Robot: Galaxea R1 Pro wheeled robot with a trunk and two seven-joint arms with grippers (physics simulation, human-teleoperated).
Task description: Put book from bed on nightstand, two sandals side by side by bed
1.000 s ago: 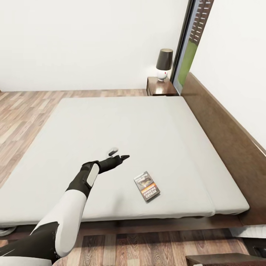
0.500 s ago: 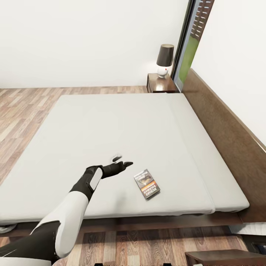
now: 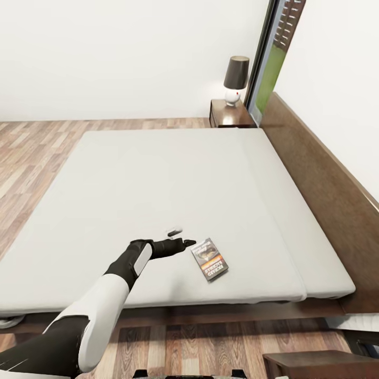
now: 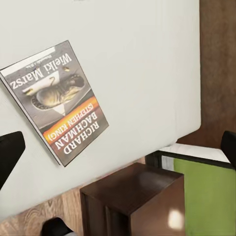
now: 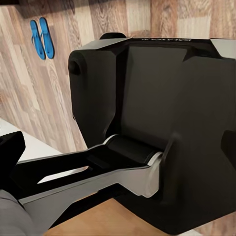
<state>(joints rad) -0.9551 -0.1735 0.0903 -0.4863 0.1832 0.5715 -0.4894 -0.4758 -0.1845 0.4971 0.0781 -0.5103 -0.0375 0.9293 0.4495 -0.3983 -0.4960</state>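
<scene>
The book lies flat on the bed's pale mattress, near its front edge. In the left wrist view its cover shows an orange band and white lettering. My left gripper hovers just left of the book, open, nothing between its fingers. From the left wrist, that gripper looks down past the mattress edge. A nightstand stands at the bed's far corner. Two blue sandals lie side by side on the wood floor. The right gripper is open beside the robot's black base.
A dark-shaded lamp stands on the far nightstand, next to the tall window. The brown headboard runs along the bed's right side. A second dark wooden cabinet sits at the lower right, also below the mattress edge.
My left gripper has reached rightward and now hangs close beside the book. The head view has shifted a little; the book lies where it was.
</scene>
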